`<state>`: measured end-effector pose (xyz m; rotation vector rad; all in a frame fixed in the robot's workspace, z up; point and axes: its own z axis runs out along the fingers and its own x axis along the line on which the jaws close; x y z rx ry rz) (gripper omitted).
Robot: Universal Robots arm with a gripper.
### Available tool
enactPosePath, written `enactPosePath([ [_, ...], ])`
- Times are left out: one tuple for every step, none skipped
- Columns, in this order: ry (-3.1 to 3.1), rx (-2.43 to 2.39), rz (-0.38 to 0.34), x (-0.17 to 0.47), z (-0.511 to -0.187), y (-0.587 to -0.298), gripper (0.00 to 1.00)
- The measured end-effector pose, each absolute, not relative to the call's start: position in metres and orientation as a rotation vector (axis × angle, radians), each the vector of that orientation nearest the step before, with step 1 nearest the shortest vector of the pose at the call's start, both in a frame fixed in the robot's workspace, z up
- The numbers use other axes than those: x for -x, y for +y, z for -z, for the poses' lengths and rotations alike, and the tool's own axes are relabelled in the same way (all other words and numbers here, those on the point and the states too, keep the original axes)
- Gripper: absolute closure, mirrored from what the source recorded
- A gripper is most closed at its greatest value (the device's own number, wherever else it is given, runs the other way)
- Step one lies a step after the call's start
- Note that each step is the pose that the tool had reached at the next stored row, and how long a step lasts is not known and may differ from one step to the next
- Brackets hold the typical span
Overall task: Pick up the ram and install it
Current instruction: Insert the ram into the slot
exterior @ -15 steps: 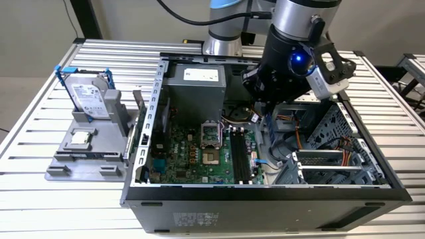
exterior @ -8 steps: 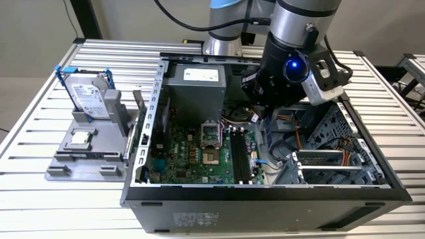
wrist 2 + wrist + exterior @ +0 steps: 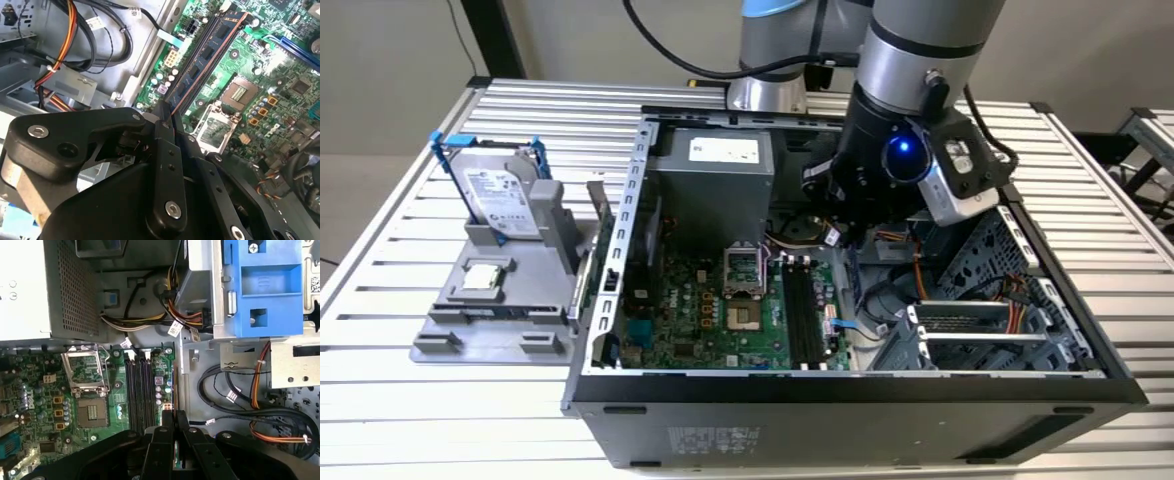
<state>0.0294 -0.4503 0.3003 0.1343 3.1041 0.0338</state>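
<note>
While clamped edge-on upon the ram [image 3: 207, 57], the gripper [image 3: 167, 117] hangs over the motherboard [image 3: 280, 75]

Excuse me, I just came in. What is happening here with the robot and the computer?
The robot arm's black gripper is inside the open desktop computer case. Its fingers are shut on the long, narrow ram stick, held on edge above the green motherboard, beside the black memory slots. A silver hard drive stands on the grey holder outside.
</note>
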Motion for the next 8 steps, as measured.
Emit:
enactPosePath([
  [3.104,-0.134,-0.034,-0.029,-0.299,-0.450,1.00],
  [3.104,-0.133,-0.033,-0.029,-0.297,-0.450,1.00],
  [3.104,-0.131,-0.034,-0.028,-0.296,-0.450,1.00],
  [3.103,-0.127,-0.034,-0.028,-0.294,-0.450,1.00],
  [3.103,-0.119,-0.034,-0.027,-0.292,-0.450,1.00],
  [3.103,-0.110,-0.034,-0.026,-0.291,-0.450,1.00],
  [3.103,-0.103,-0.034,-0.026,-0.289,-0.450,1.00],
  [3.103,-0.097,-0.034,-0.025,-0.287,-0.450,1.00],
])
